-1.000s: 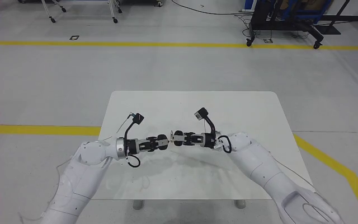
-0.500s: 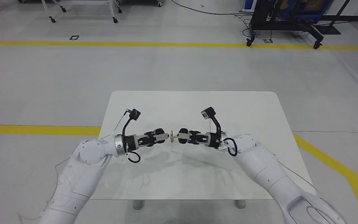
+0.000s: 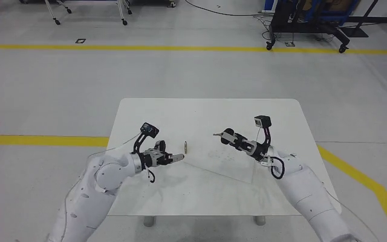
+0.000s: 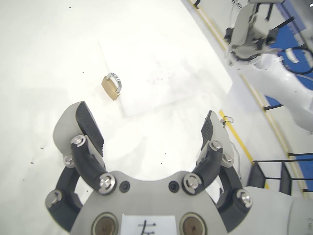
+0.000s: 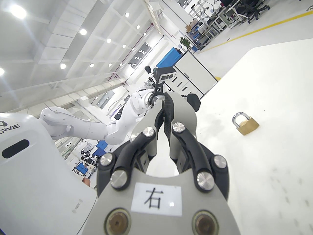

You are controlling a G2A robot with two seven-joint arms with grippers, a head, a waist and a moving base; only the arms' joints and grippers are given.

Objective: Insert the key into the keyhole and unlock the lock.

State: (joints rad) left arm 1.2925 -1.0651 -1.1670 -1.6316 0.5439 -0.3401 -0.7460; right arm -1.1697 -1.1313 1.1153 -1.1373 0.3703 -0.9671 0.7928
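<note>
A small brass padlock [image 3: 185,146] with a silver shackle lies on the white table [image 3: 266,115] between the two arms, touched by neither. It also shows in the left wrist view, padlock [image 4: 111,87], and in the right wrist view, padlock [image 5: 245,124]. My left gripper [image 3: 177,158] sits just short of the lock, open and empty, gripper [image 4: 146,118]. My right gripper [image 3: 222,134] hangs to the lock's right, shut on a thin key [image 3: 215,134] that sticks out towards the lock. In its own view the right gripper [image 5: 166,107] has its pads pressed together, hiding the key.
A thin white sheet [image 4: 156,69] lies flat on the table beside the lock. The table's near edge [image 3: 199,215] is close behind both arms. Yellow floor tape [image 3: 48,140] runs past the table on both sides.
The two grippers met mid-table with lock and key together; now they have drawn apart. The left gripper has opened and let the lock go onto the table. The right has pulled back rightward.
</note>
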